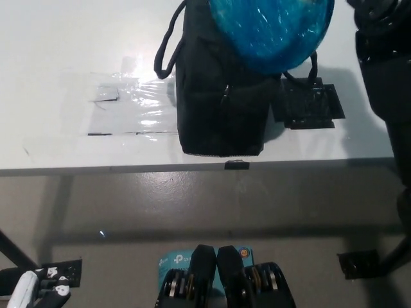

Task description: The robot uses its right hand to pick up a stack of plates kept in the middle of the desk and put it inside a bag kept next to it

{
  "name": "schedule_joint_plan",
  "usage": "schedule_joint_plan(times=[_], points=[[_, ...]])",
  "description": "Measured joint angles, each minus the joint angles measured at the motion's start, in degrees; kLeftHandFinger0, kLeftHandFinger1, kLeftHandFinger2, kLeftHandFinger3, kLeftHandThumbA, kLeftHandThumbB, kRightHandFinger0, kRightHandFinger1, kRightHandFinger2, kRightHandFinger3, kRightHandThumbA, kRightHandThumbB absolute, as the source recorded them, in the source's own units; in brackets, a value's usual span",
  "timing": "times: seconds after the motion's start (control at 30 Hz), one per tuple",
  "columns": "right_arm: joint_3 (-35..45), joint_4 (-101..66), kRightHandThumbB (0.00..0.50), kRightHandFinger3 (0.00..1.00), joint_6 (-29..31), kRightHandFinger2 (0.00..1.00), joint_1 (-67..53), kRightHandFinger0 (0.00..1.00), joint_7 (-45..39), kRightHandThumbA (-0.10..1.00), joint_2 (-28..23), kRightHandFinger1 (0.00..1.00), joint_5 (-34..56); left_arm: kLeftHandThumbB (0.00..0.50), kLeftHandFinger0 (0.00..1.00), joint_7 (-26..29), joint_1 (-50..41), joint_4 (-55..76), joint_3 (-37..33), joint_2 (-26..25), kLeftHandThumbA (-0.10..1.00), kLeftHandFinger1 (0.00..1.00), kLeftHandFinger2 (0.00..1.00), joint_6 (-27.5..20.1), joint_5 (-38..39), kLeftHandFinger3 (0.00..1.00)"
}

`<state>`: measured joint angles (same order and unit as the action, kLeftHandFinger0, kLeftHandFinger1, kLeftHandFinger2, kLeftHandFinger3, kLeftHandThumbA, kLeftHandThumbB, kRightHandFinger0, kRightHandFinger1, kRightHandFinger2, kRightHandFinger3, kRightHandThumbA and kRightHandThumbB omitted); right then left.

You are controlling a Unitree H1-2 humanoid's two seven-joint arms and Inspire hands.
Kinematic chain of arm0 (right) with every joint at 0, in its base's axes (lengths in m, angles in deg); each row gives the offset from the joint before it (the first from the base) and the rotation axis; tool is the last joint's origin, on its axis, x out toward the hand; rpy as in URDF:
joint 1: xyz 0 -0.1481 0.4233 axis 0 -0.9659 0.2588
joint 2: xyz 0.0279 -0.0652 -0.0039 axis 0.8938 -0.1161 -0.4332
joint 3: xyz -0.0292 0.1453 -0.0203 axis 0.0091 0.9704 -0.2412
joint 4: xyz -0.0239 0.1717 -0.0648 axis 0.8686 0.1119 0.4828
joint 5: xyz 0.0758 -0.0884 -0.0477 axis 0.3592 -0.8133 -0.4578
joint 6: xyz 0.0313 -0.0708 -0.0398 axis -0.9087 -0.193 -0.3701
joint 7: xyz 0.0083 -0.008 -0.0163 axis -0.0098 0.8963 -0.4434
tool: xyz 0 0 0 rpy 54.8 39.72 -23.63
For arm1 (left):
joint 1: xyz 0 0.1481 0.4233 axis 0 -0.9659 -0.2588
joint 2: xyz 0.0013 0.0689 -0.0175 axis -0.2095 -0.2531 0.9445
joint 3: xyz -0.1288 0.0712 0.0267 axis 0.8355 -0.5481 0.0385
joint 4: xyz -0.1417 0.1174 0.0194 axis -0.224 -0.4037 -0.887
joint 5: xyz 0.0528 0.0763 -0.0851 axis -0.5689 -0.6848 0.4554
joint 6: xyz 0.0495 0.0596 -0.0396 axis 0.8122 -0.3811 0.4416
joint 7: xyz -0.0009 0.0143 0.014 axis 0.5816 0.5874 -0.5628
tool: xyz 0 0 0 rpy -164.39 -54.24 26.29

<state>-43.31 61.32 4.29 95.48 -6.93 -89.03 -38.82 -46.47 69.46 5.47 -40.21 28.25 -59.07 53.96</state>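
Head view, blue plates (273,29) over black bag (221,96) at tabletop (58,58) front edge, right hand (379,16) grip unclear, left hand (29,290) low, state unclear.

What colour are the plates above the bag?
Blue and shiny, the plates show best in the head view, over the black bag.
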Motion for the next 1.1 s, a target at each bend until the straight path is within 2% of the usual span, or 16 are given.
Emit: schedule_joint_plan(times=[0.1,0.17,0.23,0.3,0.4,0.47,0.53,0.63,0.67,0.73,0.8,0.9,0.93,0.97,1.03,1.1], points=[[-2.59,1.11,0.239,0.07,0.00,0.24,-0.19,0.00,-0.06,-0.10,-0.84,0.00,-2.14,0.000,0.66,0.00,0.00,0.52,-0.08,0.00,-0.10,0.66,0.75,-0.01,-0.27,0.83],[-3.73,1.71,0.206,0.17,0.00,0.25,-0.26,0.00,-0.11,-0.10,-1.37,0.00,-3.19,0.000,0.66,0.00,-0.03,0.67,-0.11,0.00,-0.10,0.66,0.75,0.00,-0.46,0.83],[-4.81,2.76,0.165,0.12,0.01,0.09,-0.10,0.00,-0.43,-0.10,-1.73,0.00,-3.99,0.000,0.66,0.00,-0.16,1.09,-0.11,0.00,-0.10,0.66,0.75,0.00,-0.57,0.83],[-5.46,3.64,0.133,0.48,0.01,0.22,0.08,0.00,-0.96,-0.01,-1.79,0.01,-4.69,0.000,0.65,-0.01,-0.29,1.43,-0.11,0.00,-0.10,0.65,0.74,0.00,-0.62,0.84],[-6.17,6.52,0.055,0.43,0.03,0.19,1.32,0.00,-2.07,0.03,-1.41,0.00,-6.23,0.000,0.69,0.00,-0.37,1.44,-0.13,0.00,-0.10,0.68,0.76,0.00,-0.88,0.85],[-6.82,8.44,0.001,0.17,0.03,0.02,2.72,0.00,-2.68,0.09,-0.99,0.00,-7.27,0.000,0.69,-0.01,-0.43,1.45,-0.13,0.00,-0.10,0.68,0.76,0.00,-1.06,0.85],[-7.45,11.76,0.000,0.11,0.03,0.00,4.63,0.00,-3.23,0.16,-0.18,0.00,-8.20,0.000,0.69,-0.01,-0.42,1.45,-0.22,-0.01,-0.10,0.68,0.77,0.00,-1.23,0.85],[-7.89,16.39,0.000,0.01,0.07,0.00,7.71,0.00,-4.01,0.08,1.28,0.00,-9.60,0.000,0.67,0.00,-0.79,1.46,-0.46,0.01,-0.10,0.68,0.77,-0.02,-1.36,0.86],[-7.88,18.29,0.000,0.18,0.09,0.00,8.84,0.00,-4.12,0.27,1.74,0.00,-9.74,0.000,0.67,-0.01,-0.97,1.45,-0.55,0.01,-0.10,0.67,0.76,-0.03,-1.37,0.85],[-6.85,22.39,0.026,0.11,0.16,0.00,10.87,0.00,-3.87,0.06,3.10,0.00,-10.05,0.000,0.66,0.00,-1.29,1.44,-0.60,0.03,-0.10,0.66,0.76,-0.12,-1.33,0.84],[-4.90,27.88,0.002,0.27,0.27,0.00,13.20,0.00,-3.23,0.13,4.91,0.00,-10.42,0.000,0.65,0.00,-1.65,1.43,-0.62,0.13,-0.10,0.66,0.75,-0.30,-1.28,0.84],[-3.57,33.03,0.000,0.27,0.32,0.00,15.83,0.00,-2.33,0.14,6.75,0.00,-10.85,0.000,0.65,0.00,-1.92,1.43,-0.68,0.40,-0.10,0.66,0.75,-0.37,-1.27,0.84],[-3.05,34.68,0.000,0.62,0.34,0.08,16.84,0.00,-1.97,0.25,7.59,0.00,-11.07,0.000,0.65,0.00,-1.95,1.43,-0.74,0.50,-0.10,0.66,0.76,-0.40,-1.27,0.84],[-2.74,36.24,0.000,0.64,0.37,0.07,17.54,0.00,-1.39,0.28,8.06,0.00,-11.08,0.000,0.65,0.00,-1.97,1.43,-0.76,0.55,-0.10,0.66,0.76,-0.40,-1.27,0.85],[-2.28,41.12,0.000,0.62,0.41,0.27,19.69,0.14,-0.05,0.25,9.09,0.14,-11.02,0.000,0.65,0.00,-1.97,1.44,-0.81,0.62,-0.10,0.66,0.76,-0.40,-1.27,0.84],[-2.25,43.79,0.000,0.62,0.43,0.27,21.01,0.08,0.97,0.25,9.56,0.10,-10.79,0.000,0.65,-0.01,-1.99,1.44,-0.81,0.73,-0.10,0.66,0.76,-0.41,-1.24,0.84]])
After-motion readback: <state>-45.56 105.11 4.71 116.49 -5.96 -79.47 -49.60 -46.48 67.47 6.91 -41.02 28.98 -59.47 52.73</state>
